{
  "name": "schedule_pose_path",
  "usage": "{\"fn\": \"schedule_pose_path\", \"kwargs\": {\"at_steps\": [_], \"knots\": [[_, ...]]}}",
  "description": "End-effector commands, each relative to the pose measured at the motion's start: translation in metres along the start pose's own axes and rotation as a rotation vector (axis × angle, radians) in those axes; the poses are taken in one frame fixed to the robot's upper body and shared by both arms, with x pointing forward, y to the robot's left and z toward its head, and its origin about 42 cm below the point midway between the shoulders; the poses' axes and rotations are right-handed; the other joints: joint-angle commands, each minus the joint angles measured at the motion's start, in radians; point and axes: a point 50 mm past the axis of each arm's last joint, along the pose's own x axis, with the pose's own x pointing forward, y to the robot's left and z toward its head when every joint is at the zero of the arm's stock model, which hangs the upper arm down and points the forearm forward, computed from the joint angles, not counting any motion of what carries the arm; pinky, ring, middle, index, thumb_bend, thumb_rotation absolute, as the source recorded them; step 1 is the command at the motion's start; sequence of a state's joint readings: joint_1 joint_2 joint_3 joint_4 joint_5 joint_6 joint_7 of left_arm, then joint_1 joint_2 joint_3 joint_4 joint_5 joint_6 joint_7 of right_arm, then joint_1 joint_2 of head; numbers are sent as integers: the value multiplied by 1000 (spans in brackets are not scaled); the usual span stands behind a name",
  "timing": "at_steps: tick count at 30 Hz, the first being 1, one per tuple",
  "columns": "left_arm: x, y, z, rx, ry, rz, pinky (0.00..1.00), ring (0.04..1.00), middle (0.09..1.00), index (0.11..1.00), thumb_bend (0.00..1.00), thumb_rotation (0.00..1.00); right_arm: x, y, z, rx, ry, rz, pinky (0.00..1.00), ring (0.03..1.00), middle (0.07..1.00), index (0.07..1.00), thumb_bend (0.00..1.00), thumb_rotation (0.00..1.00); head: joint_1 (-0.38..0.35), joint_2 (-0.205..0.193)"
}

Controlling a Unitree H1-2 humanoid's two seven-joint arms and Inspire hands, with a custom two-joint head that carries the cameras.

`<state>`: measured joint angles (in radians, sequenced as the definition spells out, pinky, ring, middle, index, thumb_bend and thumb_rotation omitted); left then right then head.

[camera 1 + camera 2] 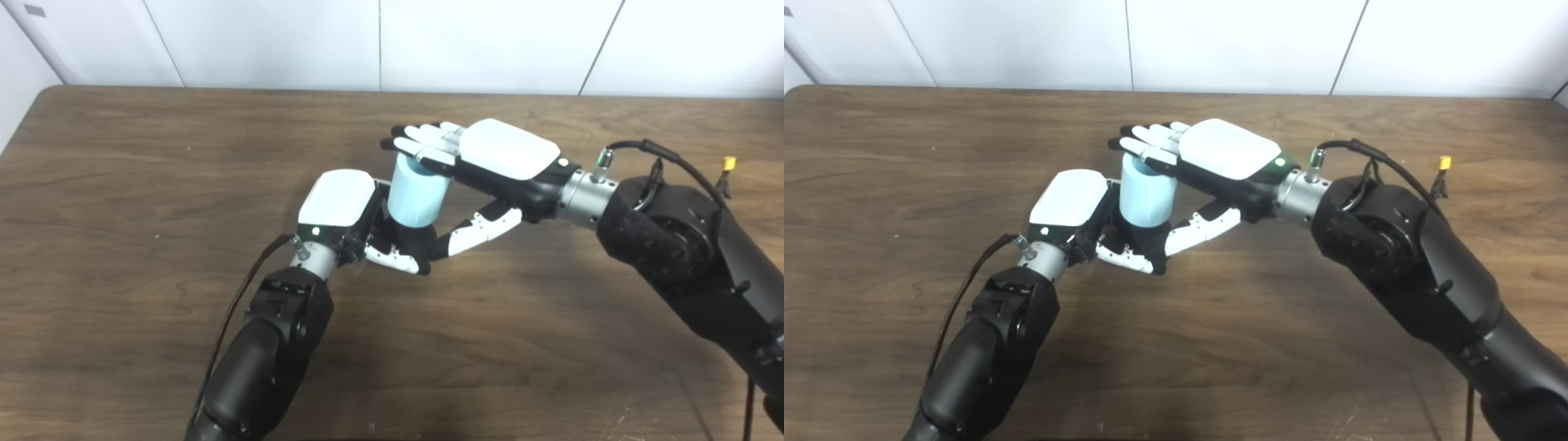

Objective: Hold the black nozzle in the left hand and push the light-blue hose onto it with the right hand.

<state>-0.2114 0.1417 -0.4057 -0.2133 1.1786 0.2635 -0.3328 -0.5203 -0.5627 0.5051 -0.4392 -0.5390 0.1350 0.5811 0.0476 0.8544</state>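
Both arms reach in and meet in the middle. The left robot hand [343,211] is low, its fingers curled in, maybe holding something. The right robot hand [484,159] is higher, fingers [422,139] flat and straight, thumb pointing down toward the left one.

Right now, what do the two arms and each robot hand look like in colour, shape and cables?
Both arms are black and rounded, each with a silver metal wrist. The left robot hand and the right robot hand have smooth white back plates, white fingers with black tips, and a small green light near the wrist. A black cable runs down the left arm; another loops over the right arm, near a small yellow connector.
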Motion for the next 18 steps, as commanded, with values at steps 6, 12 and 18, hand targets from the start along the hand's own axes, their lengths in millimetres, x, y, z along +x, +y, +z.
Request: {"fn": "schedule_pose_path", "kwargs": {"at_steps": [6,12,18], "knots": [[2,10,2,16,-14,30,373,473,448,489,524,0,-12,6,-17,0,73,116,995,1000,998,971,671,1000,1,0],[2,11,3,16,-11,24,386,482,454,489,523,0,-13,-12,-11,7,48,58,984,996,998,973,674,1000,0,2],[3,11,3,23,-11,23,388,483,463,488,523,0,-15,-19,-4,5,35,55,978,989,988,968,686,1000,2,3]]}}
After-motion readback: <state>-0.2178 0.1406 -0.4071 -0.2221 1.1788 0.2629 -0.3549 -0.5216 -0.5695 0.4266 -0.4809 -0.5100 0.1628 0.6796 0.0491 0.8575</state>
